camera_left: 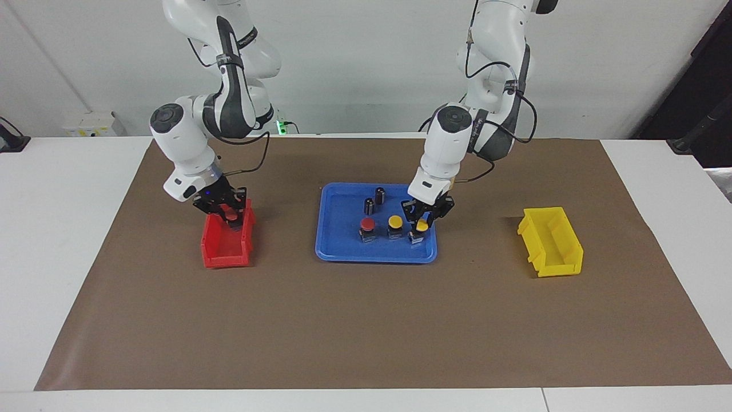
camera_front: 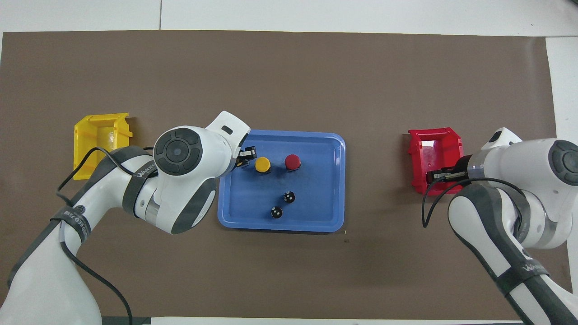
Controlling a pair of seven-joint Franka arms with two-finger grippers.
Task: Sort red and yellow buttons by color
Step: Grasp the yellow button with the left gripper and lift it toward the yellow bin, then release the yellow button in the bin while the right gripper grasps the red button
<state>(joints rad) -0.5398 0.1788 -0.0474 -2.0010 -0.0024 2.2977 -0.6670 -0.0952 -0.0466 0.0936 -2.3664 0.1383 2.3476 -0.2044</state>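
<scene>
A red button and a yellow button stand side by side on the blue tray. They also show in the overhead view as the red button and the yellow button. My left gripper is low over the tray, its fingers closed on a second yellow button that stands at the tray's edge toward the left arm's end. My right gripper is opening to let go of a second red button just inside the top of the red bin.
Two dark cylinders stand on the tray, nearer to the robots than the buttons. The yellow bin sits toward the left arm's end of the brown mat. The red bin sits toward the right arm's end.
</scene>
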